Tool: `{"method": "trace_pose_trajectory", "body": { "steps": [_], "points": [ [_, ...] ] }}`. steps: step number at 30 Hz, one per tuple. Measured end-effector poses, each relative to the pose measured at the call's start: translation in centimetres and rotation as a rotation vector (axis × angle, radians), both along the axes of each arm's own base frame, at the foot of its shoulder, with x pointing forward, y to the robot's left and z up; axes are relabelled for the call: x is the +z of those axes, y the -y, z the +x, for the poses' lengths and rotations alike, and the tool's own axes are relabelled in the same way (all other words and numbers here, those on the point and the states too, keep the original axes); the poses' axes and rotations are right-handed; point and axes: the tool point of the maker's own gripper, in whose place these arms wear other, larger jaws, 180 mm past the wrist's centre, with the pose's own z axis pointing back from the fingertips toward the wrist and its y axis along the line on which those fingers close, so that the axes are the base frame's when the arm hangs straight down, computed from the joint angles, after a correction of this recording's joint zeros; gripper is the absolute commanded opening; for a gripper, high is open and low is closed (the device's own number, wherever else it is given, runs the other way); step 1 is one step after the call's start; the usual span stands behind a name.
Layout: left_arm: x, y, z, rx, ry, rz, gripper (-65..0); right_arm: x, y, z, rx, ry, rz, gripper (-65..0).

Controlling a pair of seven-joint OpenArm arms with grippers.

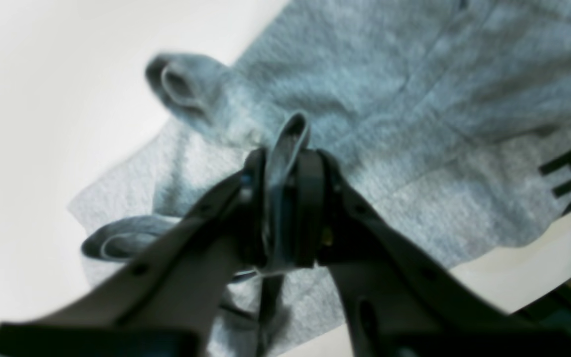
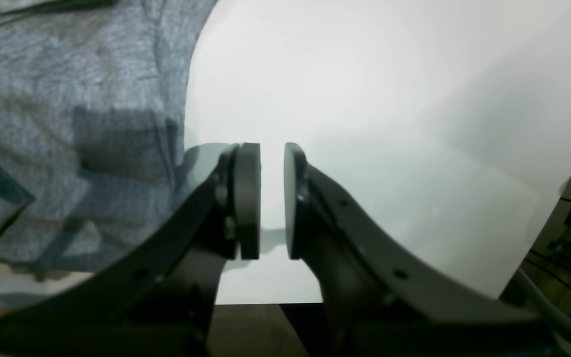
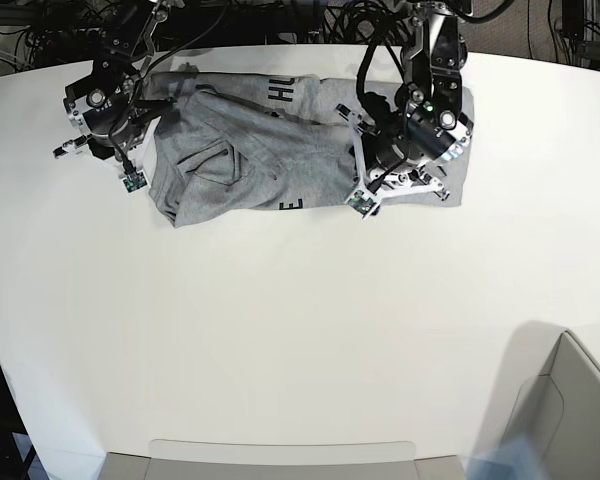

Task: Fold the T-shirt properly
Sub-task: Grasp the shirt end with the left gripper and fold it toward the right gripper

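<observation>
Left gripper point(image 1: 284, 210) clamped on a fold of the grey T-shirt point(image 1: 414, 99); right gripper point(image 2: 271, 201) slightly apart, empty, beside the T-shirt's edge

T-shirt point(image 3: 240, 160) heather grey, blk lettering; table point(image 3: 280, 330) white.

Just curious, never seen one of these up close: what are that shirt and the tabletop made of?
T-shirt: looks like soft heathered grey knit, probably cotton; it creases and bunches in the left hand. Table: smooth, matte white, hard; the material underneath isn't visible.
</observation>
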Motion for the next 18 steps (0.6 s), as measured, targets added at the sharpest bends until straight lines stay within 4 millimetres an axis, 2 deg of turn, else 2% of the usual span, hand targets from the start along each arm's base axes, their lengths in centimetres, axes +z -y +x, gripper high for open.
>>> {"method": "trace_pose_trajectory", "body": {
  "steps": [7,10,14,16,18],
  "points": [
    [0.4,2.3,-0.2,-0.043,0.005,-0.038,-45.2,0.0,0.0,0.0,0.000,0.001,0.000,-57.2],
    [0.4,2.2,-0.1,-0.038,0.006,-0.040,-45.6,0.0,0.1,0.0,0.001,0.000,-0.002,-57.2],
    [0.7,-0.1,0.4,0.049,0.017,-0.046,-52.0,0.0,0.1,0.0,0.000,0.001,-0.004,-57.2],
    [0.8,-2.5,0.8,0.117,0.024,-0.013,-57.8,0.0,0.2,0.0,0.000,0.001,-0.004,-57.2],
    [0.8,-3.9,1.0,0.163,0.028,-0.009,-65.0,0.0,0.1,0.0,0.000,0.000,-0.004,-57.2]
  ]
}}
